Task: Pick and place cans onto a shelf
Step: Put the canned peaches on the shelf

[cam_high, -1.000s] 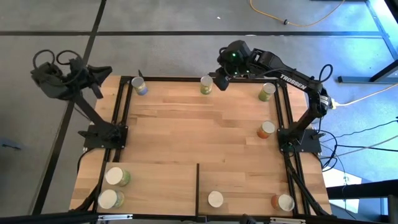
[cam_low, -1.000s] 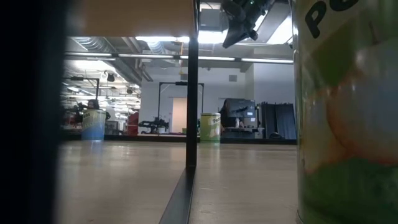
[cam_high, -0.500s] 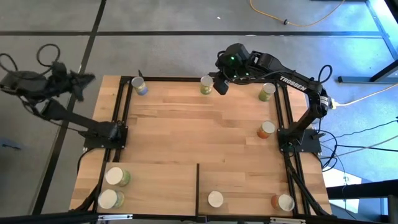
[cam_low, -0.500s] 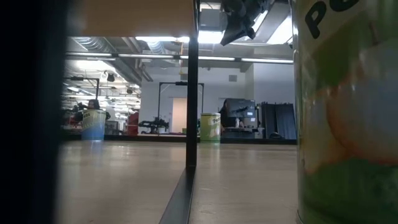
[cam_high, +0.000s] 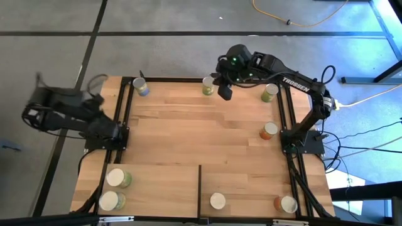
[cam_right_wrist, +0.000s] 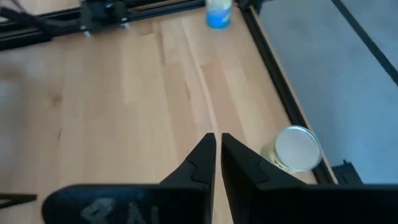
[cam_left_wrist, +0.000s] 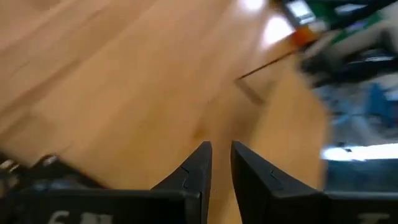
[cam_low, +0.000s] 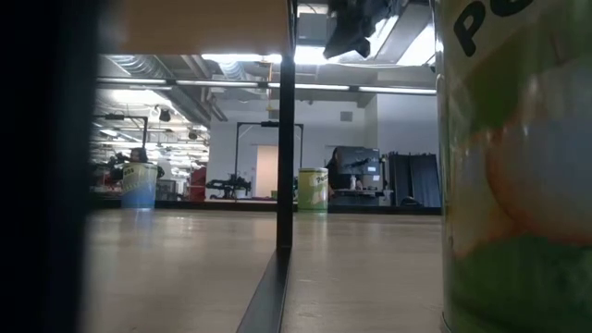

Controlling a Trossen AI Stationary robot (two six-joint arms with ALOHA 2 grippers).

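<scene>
1. The right gripper was held over the counter at its far edge, just beside a green can; its fingers were clenched almost together on nothing.
2. The left gripper was seen in its own wrist view, blurred, with its fingers nearly clenched and empty.
3. Other cans were stood at the far left corner, the far right corner and the right edge.
4. On the shelf, along the near edge, two cans were stood left of the divider and two right of it.
</scene>
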